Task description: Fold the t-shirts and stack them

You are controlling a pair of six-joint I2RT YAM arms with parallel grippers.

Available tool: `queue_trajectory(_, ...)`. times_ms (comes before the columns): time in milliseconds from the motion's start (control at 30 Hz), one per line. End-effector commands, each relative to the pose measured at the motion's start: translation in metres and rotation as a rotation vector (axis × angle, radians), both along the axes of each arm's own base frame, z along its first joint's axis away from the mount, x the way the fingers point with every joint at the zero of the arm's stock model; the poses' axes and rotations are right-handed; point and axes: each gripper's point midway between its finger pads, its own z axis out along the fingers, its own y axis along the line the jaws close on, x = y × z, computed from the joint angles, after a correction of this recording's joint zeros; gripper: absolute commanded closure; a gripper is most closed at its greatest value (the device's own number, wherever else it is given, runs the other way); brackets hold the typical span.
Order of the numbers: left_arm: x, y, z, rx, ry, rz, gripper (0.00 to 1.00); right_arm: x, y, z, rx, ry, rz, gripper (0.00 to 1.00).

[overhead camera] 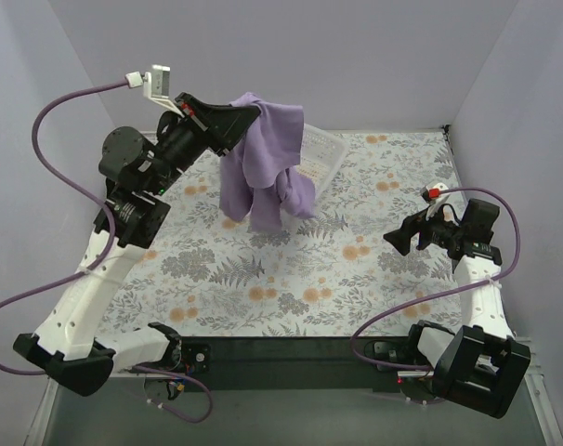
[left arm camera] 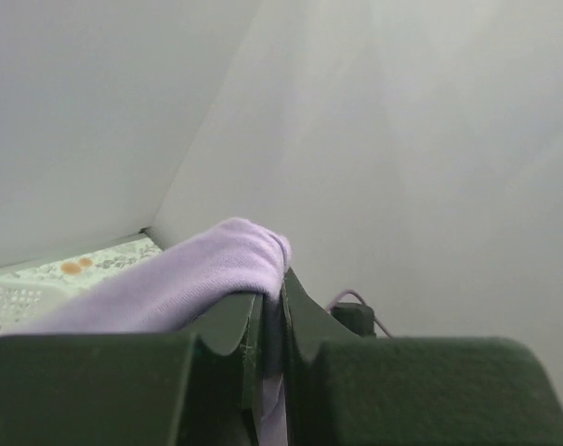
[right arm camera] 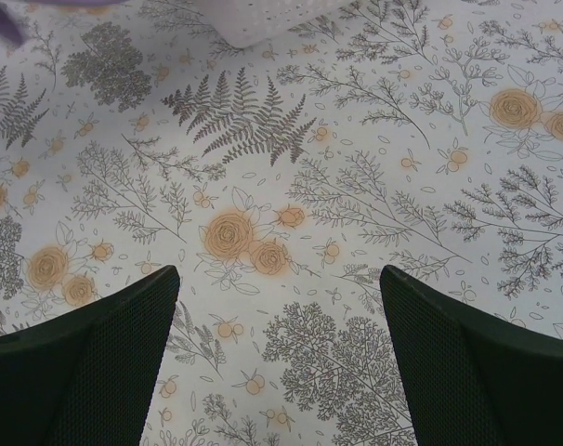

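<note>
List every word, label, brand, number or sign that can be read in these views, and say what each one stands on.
No text can be read in any view.
t-shirt: plain, with no print or label showing.
basket: no marking visible.
table cover: flowers and ferns only, no text.
red tab: too small to tell whether it bears any mark.

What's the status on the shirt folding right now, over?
Left tool shut on purple t-shirt, lifted, hanging bunched over the floral cover. Right tool open, empty, low over the cover. White basket just behind the shirt.
</note>
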Motion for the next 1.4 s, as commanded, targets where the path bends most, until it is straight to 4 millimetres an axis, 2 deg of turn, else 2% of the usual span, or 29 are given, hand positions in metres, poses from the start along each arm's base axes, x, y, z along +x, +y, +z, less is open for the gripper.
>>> queue_trajectory(0, -0.026, -0.006, 0.001, 0.050, -0.050, -0.099, 1.00, 0.007, -0.006, 0.000, -0.014, -0.022, -0.008, 0.05)
queue_trajectory(33, -0.040, -0.003, 0.011, 0.048, -0.085, -0.127, 1.00, 0.007, -0.007, 0.000, -0.015, -0.021, -0.013, 0.05)
queue_trajectory(100, -0.053, 0.001, 0.026, 0.038, -0.117, -0.144, 1.00, 0.007, -0.009, -0.002, -0.014, -0.016, -0.019, 0.05)
queue_trajectory(167, -0.056, 0.000, 0.026, 0.047, -0.119, -0.157, 1.00, 0.007, -0.011, -0.003, -0.011, -0.010, -0.026, 0.05)
queue_trajectory(300, -0.051, -0.007, -0.001, 0.081, -0.061, -0.182, 1.00, 0.007, -0.013, -0.006, -0.005, -0.002, -0.029, 0.05)
queue_trajectory(333, -0.047, -0.011, -0.013, 0.091, -0.032, -0.195, 1.00, 0.007, -0.013, -0.006, -0.003, -0.003, -0.030, 0.05)
queue_trajectory(433, -0.052, -0.018, -0.028, 0.105, -0.005, -0.255, 1.00, 0.007, -0.015, -0.007, -0.001, 0.002, -0.033, 0.05)
queue_trajectory(467, -0.055, -0.022, -0.040, 0.120, 0.017, -0.292, 1.00, 0.007, -0.014, -0.008, 0.003, 0.005, -0.031, 0.05)
queue_trajectory(533, -0.059, -0.024, -0.049, 0.122, 0.031, -0.319, 1.00, 0.007, -0.014, -0.008, 0.004, 0.005, -0.031, 0.05)
queue_trajectory(567, -0.058, -0.026, -0.061, 0.132, 0.052, -0.331, 1.00, 0.007, -0.014, -0.009, 0.006, 0.007, -0.030, 0.05)
queue_trajectory(700, -0.058, -0.028, -0.074, 0.145, 0.066, -0.344, 1.00, 0.008, -0.014, -0.010, 0.010, 0.014, -0.028, 0.05)
queue_trajectory(900, -0.047, -0.040, -0.072, 0.155, 0.056, -0.372, 1.00, 0.008, -0.015, -0.011, 0.007, 0.017, -0.030, 0.05)
queue_trajectory(967, -0.044, -0.044, -0.080, 0.166, 0.075, -0.394, 1.00, 0.008, -0.016, -0.011, 0.007, 0.017, -0.033, 0.05)
queue_trajectory(1033, -0.042, -0.049, -0.105, 0.190, 0.124, -0.424, 1.00, 0.008, -0.016, -0.011, 0.007, 0.017, -0.035, 0.05)
queue_trajectory(1067, -0.040, -0.050, -0.115, 0.202, 0.142, -0.424, 0.96, 0.008, -0.016, -0.010, 0.008, 0.016, -0.036, 0.05)
queue_trajectory(1100, -0.043, -0.048, -0.123, 0.214, 0.151, -0.420, 0.86, 0.008, -0.016, -0.010, 0.005, 0.013, -0.036, 0.05)
queue_trajectory(1133, -0.041, -0.046, -0.148, 0.248, 0.184, -0.406, 0.75, 0.008, -0.016, -0.010, 0.007, 0.015, -0.035, 0.05)
queue_trajectory(1167, -0.035, -0.041, -0.164, 0.271, 0.230, -0.353, 0.50, 0.008, -0.016, -0.010, 0.007, 0.014, -0.034, 0.05)
queue_trajectory(1200, -0.033, -0.033, -0.172, 0.287, 0.247, -0.294, 0.42, 0.008, -0.016, -0.010, 0.008, 0.013, -0.033, 0.05)
queue_trajectory(1233, -0.025, -0.025, -0.191, 0.323, 0.287, -0.224, 0.37, 0.008, -0.015, -0.010, 0.011, 0.014, -0.030, 0.05)
queue_trajectory(1267, -0.008, -0.006, -0.213, 0.356, 0.367, -0.066, 0.31, 0.008, -0.015, -0.009, 0.012, 0.014, -0.029, 0.05)
queue_trajectory(1333, 0.002, 0.018, -0.229, 0.376, 0.421, 0.085, 0.25, 0.008, -0.015, -0.009, 0.016, 0.014, -0.025, 0.05)
queue_trajectory(1367, 0.006, 0.029, -0.250, 0.399, 0.478, 0.152, 0.23, 0.008, -0.015, -0.009, 0.017, 0.017, -0.025, 0.05)
